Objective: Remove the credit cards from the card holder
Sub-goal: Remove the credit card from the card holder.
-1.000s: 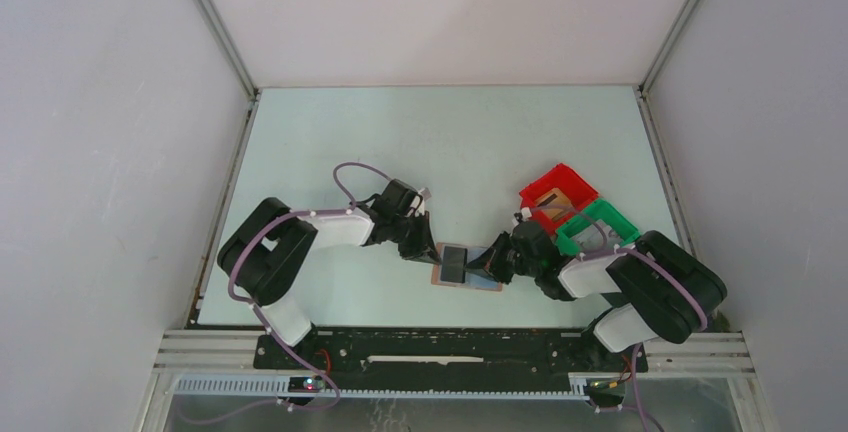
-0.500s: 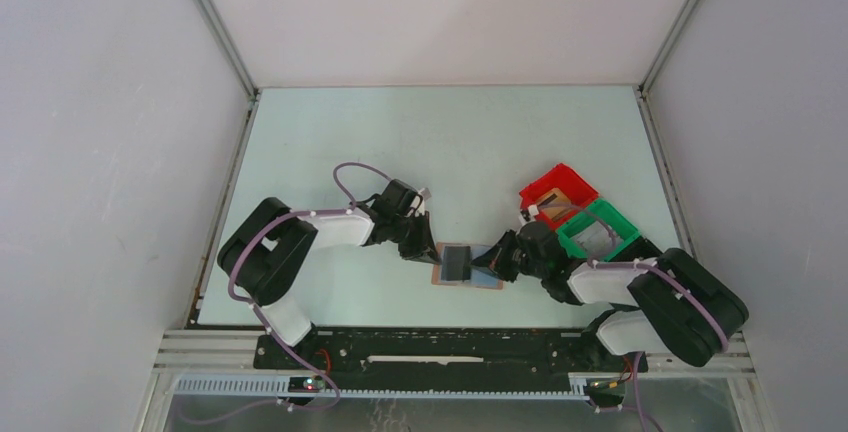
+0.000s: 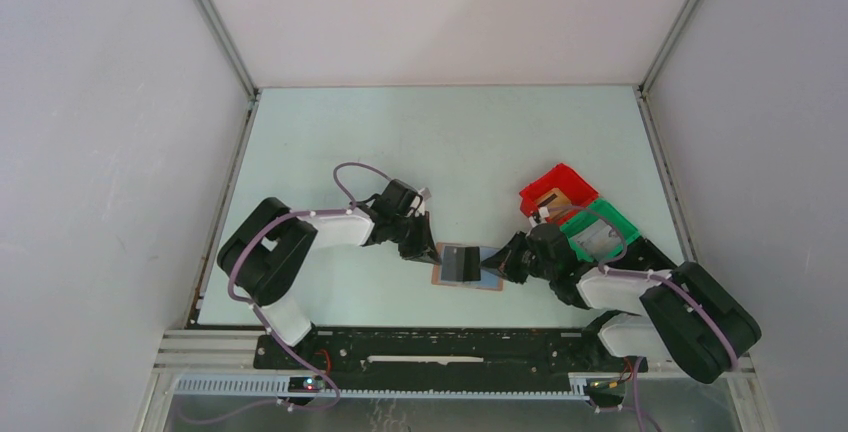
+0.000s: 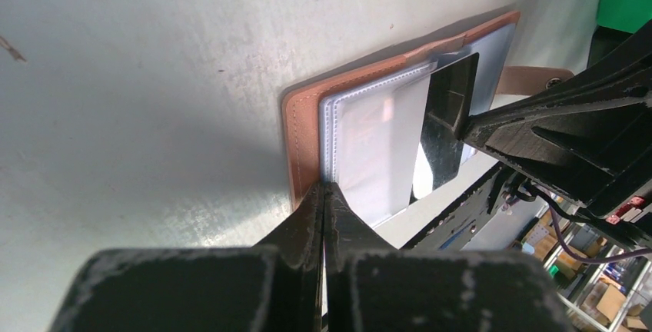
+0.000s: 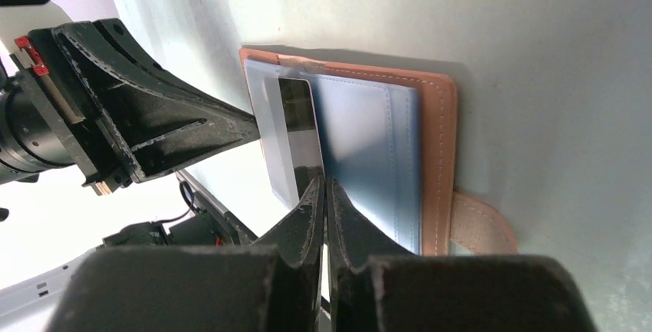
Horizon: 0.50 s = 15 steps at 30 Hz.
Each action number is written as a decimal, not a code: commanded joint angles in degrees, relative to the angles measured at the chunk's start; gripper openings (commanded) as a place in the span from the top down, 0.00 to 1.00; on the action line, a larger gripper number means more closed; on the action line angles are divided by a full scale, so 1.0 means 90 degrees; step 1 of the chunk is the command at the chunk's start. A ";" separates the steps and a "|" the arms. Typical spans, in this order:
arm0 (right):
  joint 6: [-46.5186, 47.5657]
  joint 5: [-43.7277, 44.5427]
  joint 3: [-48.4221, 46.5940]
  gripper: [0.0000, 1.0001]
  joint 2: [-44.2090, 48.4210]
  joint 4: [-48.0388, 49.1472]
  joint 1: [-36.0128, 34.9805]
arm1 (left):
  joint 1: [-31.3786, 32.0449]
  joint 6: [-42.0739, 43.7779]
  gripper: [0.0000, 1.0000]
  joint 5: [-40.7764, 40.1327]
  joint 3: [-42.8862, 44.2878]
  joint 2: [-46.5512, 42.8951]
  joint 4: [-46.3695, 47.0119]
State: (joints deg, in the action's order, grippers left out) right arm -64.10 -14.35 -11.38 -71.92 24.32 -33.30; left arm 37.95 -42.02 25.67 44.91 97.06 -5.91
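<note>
The card holder (image 5: 369,155) lies open and flat on the table (image 3: 450,142), near the front edge and about midway between the two arms. Its tan-brown cover faces down and its blue-grey inner panels face up. A small tan side tab (image 5: 480,228) sticks out from its right-hand edge and rests on the table. The left gripper (image 4: 324,187) reaches in from the left. Its fingers are clenched on the left edge of the holder, where a stack of clear plastic sleeves (image 4: 377,147) meets the stitched tan border. The right gripper (image 5: 324,184) reaches in from the right, low over the right panel. Its fingers are pinched together on the edge of a dark, glossy card (image 5: 300,128). That card lies over the middle of the holder, next to the sleeves, and its surface reflects light. The pictures do not show how far the card is out of its pocket. The two grippers point at each other across the holder, close together but not touching. A red bin (image 3: 575,182) and a green bin (image 3: 618,220) stand side by side and touching on the right of the table. They are beyond the right arm and apart from the holder. Each bin holds something, but it is too small to identify.
</note>
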 commanded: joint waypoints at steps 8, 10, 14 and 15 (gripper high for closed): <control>0.0181 -0.0308 -0.0064 0.68 -0.0269 0.0186 0.0192 | 0.0086 0.0567 0.69 -0.0921 0.0496 -0.0877 -0.1240; 0.0188 -0.0320 -0.0064 0.67 -0.0262 0.0179 0.0217 | 0.0185 0.0542 0.69 -0.0840 0.0599 -0.0983 -0.1247; 0.0211 -0.0362 -0.0084 0.66 -0.0218 0.0177 0.0252 | 0.0395 0.0437 0.69 -0.0579 0.0788 -0.0939 -0.1124; 0.0217 -0.0373 -0.0088 0.66 -0.0211 0.0179 0.0253 | 0.0428 0.0369 0.69 -0.0456 0.0788 -0.0906 -0.0934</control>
State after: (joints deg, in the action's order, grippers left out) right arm -63.31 -17.45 -11.40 -73.73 25.26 -31.46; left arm 40.01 -38.89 19.70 48.49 90.61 -16.47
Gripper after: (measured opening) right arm 0.335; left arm 0.309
